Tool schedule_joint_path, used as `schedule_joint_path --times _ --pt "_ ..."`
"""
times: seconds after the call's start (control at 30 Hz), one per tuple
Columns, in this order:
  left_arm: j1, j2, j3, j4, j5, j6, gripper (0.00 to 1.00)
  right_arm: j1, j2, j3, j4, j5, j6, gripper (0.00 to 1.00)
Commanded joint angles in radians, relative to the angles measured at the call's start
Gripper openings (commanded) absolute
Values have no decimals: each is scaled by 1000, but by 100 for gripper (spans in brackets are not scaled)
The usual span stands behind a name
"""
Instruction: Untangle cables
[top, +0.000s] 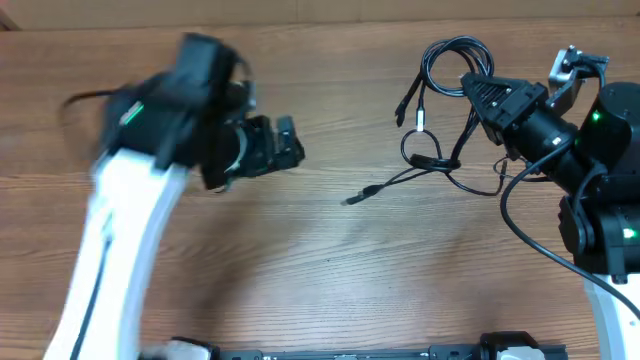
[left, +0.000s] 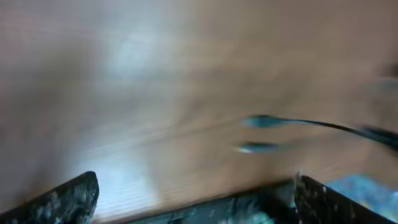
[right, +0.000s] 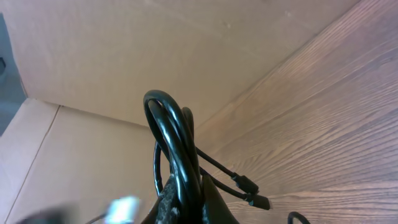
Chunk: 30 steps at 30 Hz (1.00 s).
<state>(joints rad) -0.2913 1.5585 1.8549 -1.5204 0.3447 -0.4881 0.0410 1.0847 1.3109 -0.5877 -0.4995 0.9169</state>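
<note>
The cables (top: 432, 152) hang as a tangle of thin black cords over the right half of the table. One plug end (top: 352, 198) trails out to the left. My right gripper (top: 468, 84) is shut on a looped bundle of the cables (right: 171, 127), which rises between its fingers. Two small plugs (right: 254, 191) hang beside the bundle. My left gripper (top: 285, 145) is blurred and hangs open over bare wood, well left of the tangle. In the left wrist view it (left: 198, 180) holds nothing, and a blurred cable end (left: 264, 121) lies ahead of it.
A small white tag (top: 420, 121) sits on one cord in the tangle. A cardboard wall (right: 155, 50) stands behind the table's far edge. The right arm's own thicker black cable (top: 520, 225) curves over the table near its base.
</note>
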Motion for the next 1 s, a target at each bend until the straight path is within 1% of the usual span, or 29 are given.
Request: schedule_joint_path --times 0.0,0.07,0.17,0.23,0.3,0.37,0.57,0.67,0.7,0.77,0.83,0.97 --pt "8 -218 17 152 42 -87 99 5 -7 18 32 -61 35 4" --pt "8 -246 17 227 151 -201 100 5 -7 18 61 -92 138 4" --pt "4 -214 14 290 234 -330 100 5 -7 18 159 -180 304 4" --pt "-7 -188 14 336 283 -336 100 5 -7 18 192 -219 364 4" --pt "-26 -170 14 399 332 -347 100 8 -7 18 190 -252 397 4" --pt "-79 -136 14 529 359 -391 100 62 -7 18 182 -240 397 4" --pt "-137 -99 14 642 392 -518 100 159 -7 18 182 -112 381 4" --pt "-134 -100 14 655 393 -568 100 162 -7 18 182 -85 336 4" --pt "-134 -100 14 662 391 -611 100 162 -7 18 182 -81 320 4" --pt "-135 -100 14 665 390 -666 100 162 -7 18 182 -85 319 4" --pt "-135 -100 14 665 417 -716 100 162 -2 18 182 -77 286 4" --pt "-135 -100 14 666 437 -826 100 175 20 18 183 -85 286 4"
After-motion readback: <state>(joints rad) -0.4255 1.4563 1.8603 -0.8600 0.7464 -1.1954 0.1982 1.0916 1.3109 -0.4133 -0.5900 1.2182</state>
